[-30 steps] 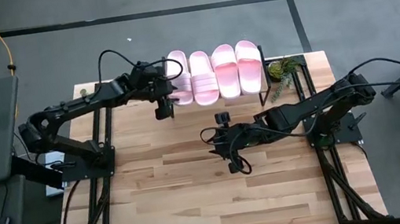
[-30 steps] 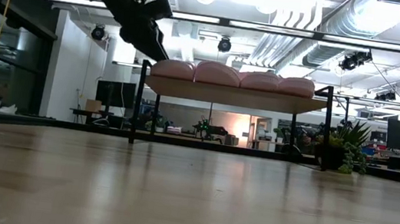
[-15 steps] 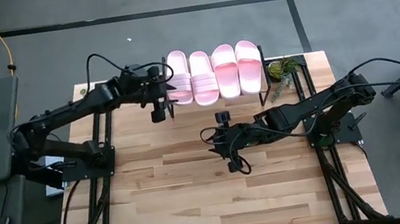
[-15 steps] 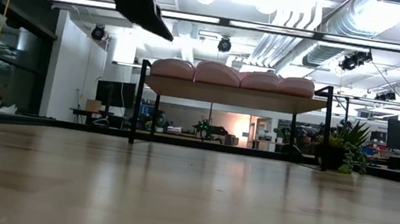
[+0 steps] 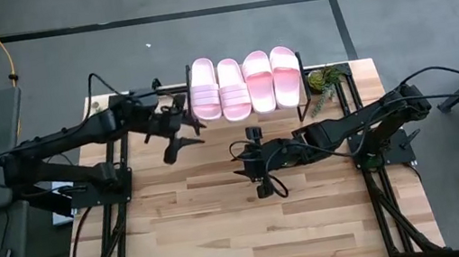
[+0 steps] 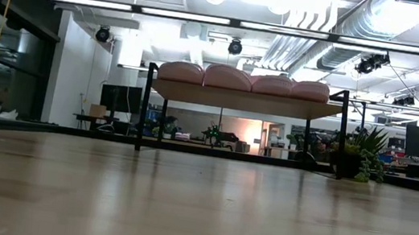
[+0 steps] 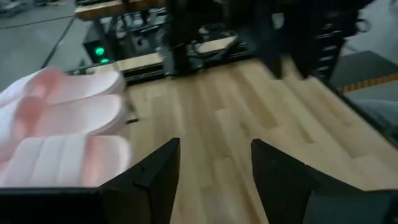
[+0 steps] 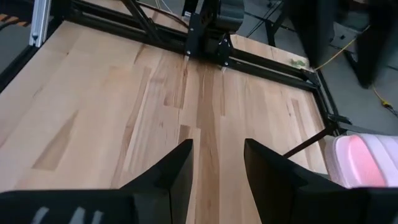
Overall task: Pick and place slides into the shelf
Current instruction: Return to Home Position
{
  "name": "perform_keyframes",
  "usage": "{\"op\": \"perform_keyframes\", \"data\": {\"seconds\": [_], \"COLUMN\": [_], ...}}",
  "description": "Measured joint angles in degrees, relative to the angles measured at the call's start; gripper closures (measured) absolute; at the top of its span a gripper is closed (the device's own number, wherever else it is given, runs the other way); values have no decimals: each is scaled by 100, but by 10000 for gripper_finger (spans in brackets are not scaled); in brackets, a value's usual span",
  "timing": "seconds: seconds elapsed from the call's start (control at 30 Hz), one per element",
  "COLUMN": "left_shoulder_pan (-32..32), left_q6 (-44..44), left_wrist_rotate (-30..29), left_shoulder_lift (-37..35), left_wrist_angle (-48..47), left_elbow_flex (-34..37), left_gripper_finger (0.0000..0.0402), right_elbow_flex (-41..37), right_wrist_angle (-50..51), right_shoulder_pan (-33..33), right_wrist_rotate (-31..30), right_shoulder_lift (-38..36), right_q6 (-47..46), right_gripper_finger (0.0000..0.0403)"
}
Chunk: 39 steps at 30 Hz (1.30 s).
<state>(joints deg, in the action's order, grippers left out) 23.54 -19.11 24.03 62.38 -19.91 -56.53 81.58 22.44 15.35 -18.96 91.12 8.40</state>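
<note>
L gripper (image 7: 214, 149) backed off shelf (image 6: 244, 100); fingers spread, empty, since all four slides (image 5: 246, 85) sit racked just beyond fingertips. R gripper (image 8: 217, 149) spread, idle over tabletop (image 5: 226, 229).

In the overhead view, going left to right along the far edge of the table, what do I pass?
Left tool, open → four pink slides side by side on the shelf → small green plant. The right tool, open, is nearer, mid-table, overlapping the slides' span, so left out.
</note>
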Motion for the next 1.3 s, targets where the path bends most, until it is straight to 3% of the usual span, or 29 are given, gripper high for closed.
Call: {"op": "perform_keyframes", "data": {"seconds": [0.37,0.63,0.77,0.9,1.03,1.3], "left_shoulder_pan": [-1099,-1648,-1732,-1719,-1719,-1717], "left_q6": [391,788,797,797,787,751], "left_wrist_rotate": [-103,-454,-548,-1150,-1627,-1903], "left_shoulder_lift": [-825,-1396,-1677,-1996,-2310,-2750], "left_wrist_angle": [-559,71,433,454,141,-592], "left_elbow_flex": [0,-2,-4,-4,-7,-4], "left_gripper_finger": [236,236,236,236,236,236], "right_elbow_flex": [-2,-2,0,0,0,0], "right_wrist_angle": [213,522,584,916,1593,2742], "right_shoulder_pan": [42,40,42,42,31,33], "right_wrist_rotate": [119,166,231,336,317,755], "right_shoulder_lift": [-431,-1647,-2302,-2945,-3589,-4239], "right_q6": [286,374,491,541,315,-94], "right_gripper_finger": [269,269,269,269,269,269]}}
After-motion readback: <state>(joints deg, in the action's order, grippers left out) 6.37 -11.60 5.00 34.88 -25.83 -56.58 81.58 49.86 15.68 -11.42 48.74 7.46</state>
